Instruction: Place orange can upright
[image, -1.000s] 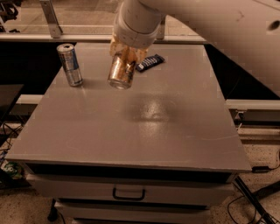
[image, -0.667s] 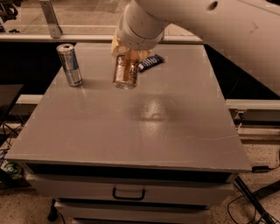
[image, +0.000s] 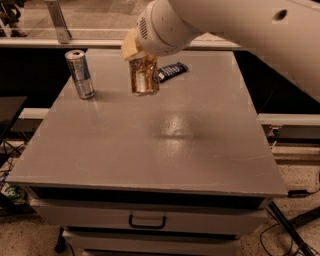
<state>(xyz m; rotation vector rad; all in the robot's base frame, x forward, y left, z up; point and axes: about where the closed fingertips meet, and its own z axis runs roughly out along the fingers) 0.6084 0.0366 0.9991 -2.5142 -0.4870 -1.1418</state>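
Note:
The orange can is golden-orange with dark markings. It hangs almost upright at the back middle of the grey table, its bottom well above the tabletop. My gripper comes down from above and is shut on the can's upper part. The white arm covers the can's top rim and most of the fingers.
A slim silver-and-blue can stands upright at the back left of the table. A dark snack packet lies just behind and right of the orange can. A drawer with a handle sits below the table's front edge.
The orange can has swung from tilted to nearly upright in my gripper and has moved slightly right and up.

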